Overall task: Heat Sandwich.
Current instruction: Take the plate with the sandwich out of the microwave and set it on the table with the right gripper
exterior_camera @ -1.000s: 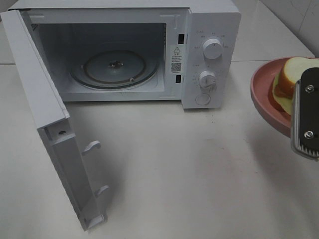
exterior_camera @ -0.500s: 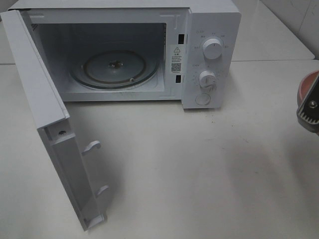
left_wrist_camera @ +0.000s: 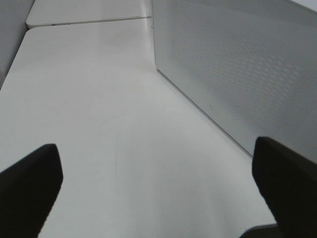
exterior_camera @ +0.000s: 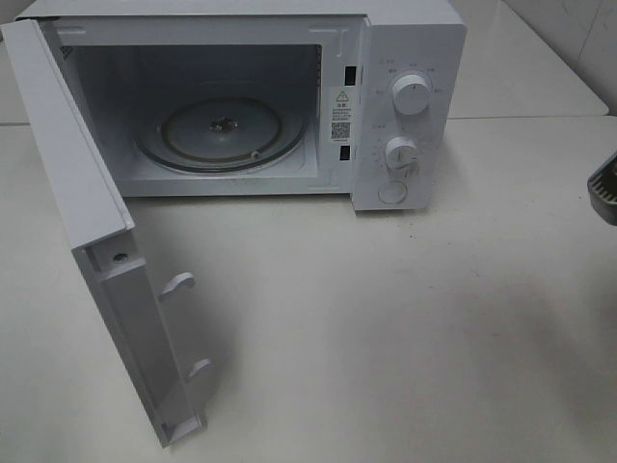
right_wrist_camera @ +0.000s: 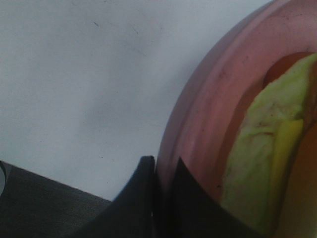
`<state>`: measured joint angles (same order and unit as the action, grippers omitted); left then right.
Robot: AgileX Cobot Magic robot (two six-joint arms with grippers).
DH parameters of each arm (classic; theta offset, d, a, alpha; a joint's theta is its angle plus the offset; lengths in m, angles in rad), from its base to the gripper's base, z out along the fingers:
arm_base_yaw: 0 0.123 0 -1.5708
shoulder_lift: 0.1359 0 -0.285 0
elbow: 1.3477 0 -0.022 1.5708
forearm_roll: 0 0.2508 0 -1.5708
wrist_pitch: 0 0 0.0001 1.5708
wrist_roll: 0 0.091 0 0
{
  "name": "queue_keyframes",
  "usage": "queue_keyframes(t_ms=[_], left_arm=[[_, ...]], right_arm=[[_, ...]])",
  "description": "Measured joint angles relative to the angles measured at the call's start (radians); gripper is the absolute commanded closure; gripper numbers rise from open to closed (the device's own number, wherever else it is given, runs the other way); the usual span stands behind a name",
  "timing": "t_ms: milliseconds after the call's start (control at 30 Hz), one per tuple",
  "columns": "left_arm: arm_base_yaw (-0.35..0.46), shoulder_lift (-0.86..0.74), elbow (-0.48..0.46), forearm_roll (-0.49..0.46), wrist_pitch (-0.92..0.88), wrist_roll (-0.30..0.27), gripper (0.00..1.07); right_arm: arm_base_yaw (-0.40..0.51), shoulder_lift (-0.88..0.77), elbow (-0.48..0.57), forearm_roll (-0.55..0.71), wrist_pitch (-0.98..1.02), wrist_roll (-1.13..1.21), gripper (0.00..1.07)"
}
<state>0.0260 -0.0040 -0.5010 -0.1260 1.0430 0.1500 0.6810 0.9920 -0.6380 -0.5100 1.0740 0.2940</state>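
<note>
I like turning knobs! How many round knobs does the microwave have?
2. Both are on the microwave's right-hand panel: the upper knob near the top, the lower knob under it, above a round button. None seem hidden.

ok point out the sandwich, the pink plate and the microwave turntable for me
sandwich [right_wrist_camera: 262, 148]: right wrist view, on the pale green filling
pink plate [right_wrist_camera: 208, 99]: right wrist view, on its bare rim
microwave turntable [exterior_camera: 193, 135]: exterior high view, on the glass left of the hub

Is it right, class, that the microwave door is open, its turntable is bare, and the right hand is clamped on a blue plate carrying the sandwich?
Only the colour is wrong. The right wrist view shows the right hand clamped on the rim of a pink plate carrying the sandwich. The microwave door is open and the turntable bare.
</note>
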Motion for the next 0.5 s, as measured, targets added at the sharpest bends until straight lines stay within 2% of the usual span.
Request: queue_keyframes(t_ms=[500], left_arm=[[0.000,0.000,0.000,0.000,0.000,0.000,0.05]], right_arm=[[-0.001,0.147,0.000,-0.096,-0.051,0.153,1.06]])
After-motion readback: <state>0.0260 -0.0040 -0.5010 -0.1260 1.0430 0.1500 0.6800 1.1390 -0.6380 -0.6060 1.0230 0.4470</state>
